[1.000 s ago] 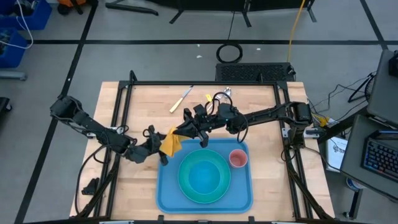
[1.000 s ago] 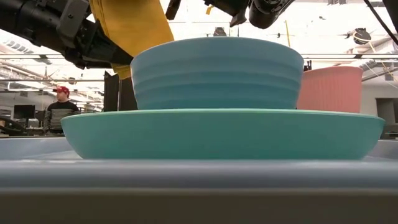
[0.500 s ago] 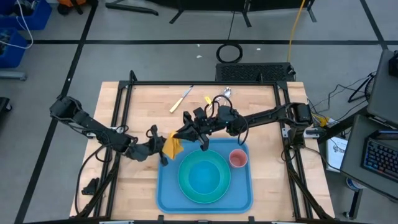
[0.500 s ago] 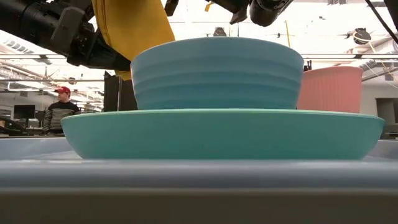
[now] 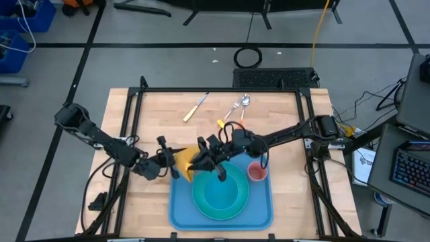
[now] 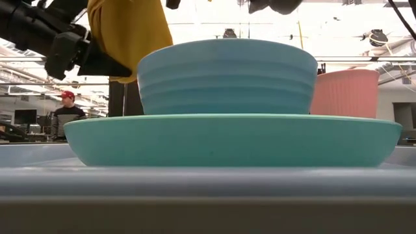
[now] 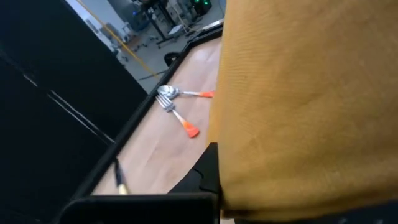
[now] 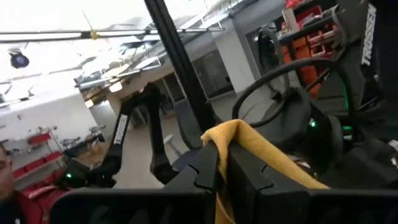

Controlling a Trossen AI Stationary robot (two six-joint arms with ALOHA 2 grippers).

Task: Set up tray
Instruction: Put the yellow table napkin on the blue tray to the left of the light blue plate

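Observation:
The blue tray [image 5: 263,210] lies at the table's near middle. It bears a turquoise plate [image 5: 199,202] with a bowl [image 6: 227,77] in it and a pink cup [image 5: 256,172]. A yellow-orange napkin [image 5: 186,161] hangs over the tray's far left corner, between both grippers. My left gripper [image 5: 172,164] is shut on it from the left and my right gripper [image 5: 203,156] from the right. In the low view the napkin [image 6: 127,32] hangs behind the bowl. My left gripper holds the napkin's left side [image 7: 249,155], coming nearly level from the table's left. The cloth fills the right half of the wrist view and hides the contact; only one finger [image 7: 208,177] shows beside it. My right gripper pinches a folded upper edge [image 8: 225,138] of the napkin between its two fingers [image 8: 205,168]. It comes from the table's right. The cloth drapes over the fingers and hangs below them.
A fork and a spoon with orange handles [image 5: 238,107] and a yellow-handled knife [image 5: 195,107] lie on the wood at the far side. The black table frame [image 5: 134,107] runs along the edges. A person [image 6: 64,107] stands far behind the table.
My right gripper has swung toward the table's near edge with the napkin, uncovering the fork and spoon. The napkin now hangs lower and nearer the bowl. My left gripper has rolled at the wrist beside the napkin.

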